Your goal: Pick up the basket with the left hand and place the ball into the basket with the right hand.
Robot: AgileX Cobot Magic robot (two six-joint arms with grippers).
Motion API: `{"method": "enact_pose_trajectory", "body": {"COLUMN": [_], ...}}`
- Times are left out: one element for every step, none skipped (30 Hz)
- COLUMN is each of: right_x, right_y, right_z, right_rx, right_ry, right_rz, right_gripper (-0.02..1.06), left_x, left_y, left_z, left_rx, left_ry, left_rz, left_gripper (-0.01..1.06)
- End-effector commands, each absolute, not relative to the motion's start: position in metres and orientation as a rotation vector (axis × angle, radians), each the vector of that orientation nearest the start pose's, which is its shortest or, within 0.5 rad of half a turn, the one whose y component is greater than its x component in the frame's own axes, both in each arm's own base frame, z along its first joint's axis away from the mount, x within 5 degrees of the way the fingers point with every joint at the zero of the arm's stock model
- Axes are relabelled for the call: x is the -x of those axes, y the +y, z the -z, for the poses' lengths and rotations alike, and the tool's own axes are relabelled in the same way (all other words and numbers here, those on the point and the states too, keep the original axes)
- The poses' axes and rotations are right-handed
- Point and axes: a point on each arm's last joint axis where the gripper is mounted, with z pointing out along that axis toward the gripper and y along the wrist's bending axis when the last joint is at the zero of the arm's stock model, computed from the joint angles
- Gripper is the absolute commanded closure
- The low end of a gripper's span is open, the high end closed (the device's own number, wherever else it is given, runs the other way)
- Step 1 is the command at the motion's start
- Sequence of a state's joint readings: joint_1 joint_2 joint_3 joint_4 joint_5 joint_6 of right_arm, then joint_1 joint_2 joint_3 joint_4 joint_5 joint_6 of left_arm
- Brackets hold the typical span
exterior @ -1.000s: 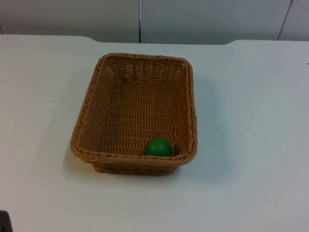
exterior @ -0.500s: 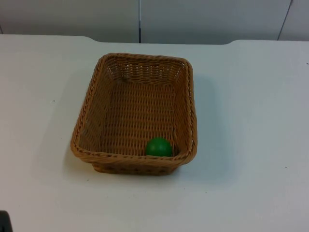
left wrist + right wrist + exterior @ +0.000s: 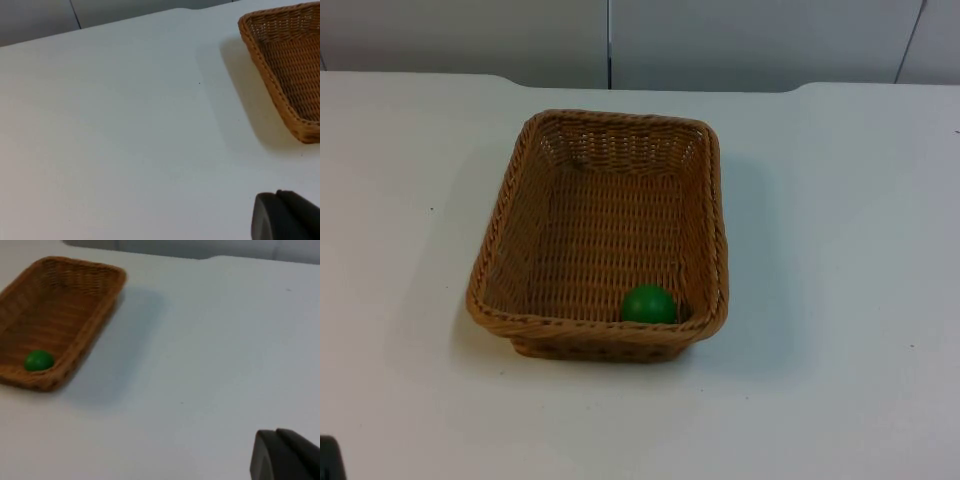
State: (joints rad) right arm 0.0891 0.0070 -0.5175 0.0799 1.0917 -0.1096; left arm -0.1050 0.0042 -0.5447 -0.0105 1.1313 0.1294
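Basket: you see a rectangular woven wicker basket [image 3: 600, 235], tan-brown with a braided rim, standing flat on the white surface [image 3: 840, 250]. Its short ends face the grey partition wall [image 3: 720, 40] and the near edge of the surface.

Ball: a small round green ball [image 3: 648, 304] lies inside the basket, on the woven floor, in the corner at the near short wall and touching or almost touching that wall. From the right wrist view you find the same ball [image 3: 39, 360] low against the basket's near wall [image 3: 47, 380].

Left pincer: you see both black fingertips of the left pincer [image 3: 285, 216] above bare surface [image 3: 125, 130]. The basket [image 3: 287, 65] lies ahead of this pincer and off to one side, well apart from it; nothing is between its fingers that you can see. The left pincer is closed.

Right pincer: both black fingertips of the right pincer [image 3: 285, 455] stand over bare surface [image 3: 210, 350]. The basket [image 3: 55, 315] with the ball sits far ahead of it and across to the side, well apart. This pincer is closed too.

Contact: neither pincer touches the basket or the ball.

Task state: the ball is already in the basket, and the basket rests on the surface, not lifted.

Shadow: the basket throws a soft shadow on the surface along its right long side.
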Motion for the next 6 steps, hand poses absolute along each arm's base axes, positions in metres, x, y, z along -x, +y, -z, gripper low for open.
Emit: {"method": "enact_pose_trajectory", "body": {"right_x": [0.0074, 0.0073, 0.0071, 0.0071, 0.007, 0.0069], "right_y": [0.0065, 0.0067, 0.0068, 0.0068, 0.007, 0.0071], "right_z": [-0.2791, -0.2791, -0.2791, -0.2791, -0.2791, -0.2791], "right_rx": [0.137, 0.121, 0.099, 0.099, 0.079, 0.064], "right_ry": [2.045, 2.046, 2.047, 2.047, 2.048, 2.049], "right_rz": [-0.045, -0.035, -0.022, -0.022, -0.01, -0.001], "right_gripper": [1.05, 1.05, 1.05, 1.05, 1.05, 1.05], "left_x": [0.0125, 0.0125, 0.0125, 0.0125, 0.0125, 0.0125], "left_y": [0.0004, 0.0004, 0.0004, 0.0004, 0.0004, 0.0004], "left_z": [-0.2841, -0.2841, -0.2841, -0.2841, -0.2841, -0.2841], "left_rx": [-0.252, -0.252, -0.252, -0.252, -0.252, -0.252], "left_ry": [2.046, 2.046, 2.046, 2.046, 2.046, 2.046], "left_rz": [0.003, 0.003, 0.003, 0.003, 0.003, 0.003], "left_gripper": [1.05, 1.05, 1.05, 1.05, 1.05, 1.05]}}
